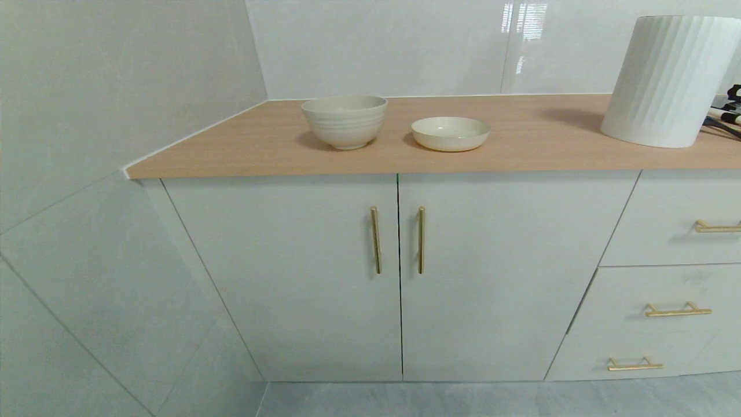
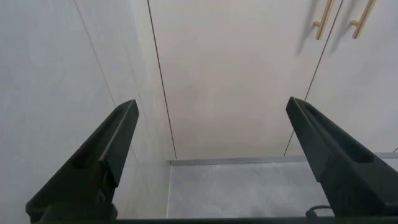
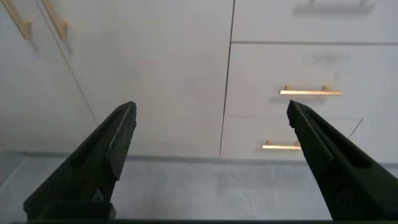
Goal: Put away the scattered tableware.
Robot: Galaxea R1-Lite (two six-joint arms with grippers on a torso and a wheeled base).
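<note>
Both hands are spread wide and empty: left hand [image 2: 210, 106] low by the doors [image 2: 236, 74], right hand [image 3: 210, 107] low by the drawers [image 3: 311, 68]. Bowl [image 1: 344, 120] and dish [image 1: 450, 133] sit on the table [image 1: 521, 156], well above both. They look ceramic: stiff, slick, breakable. Pinch across the rim.

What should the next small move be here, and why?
Probably raise the right pincer, open and empty, toward the handle of the right door to open it. That and the left door are shut, while the bowl and dish sit on the counter with no storage open. The left pincer is open and empty too.
</note>
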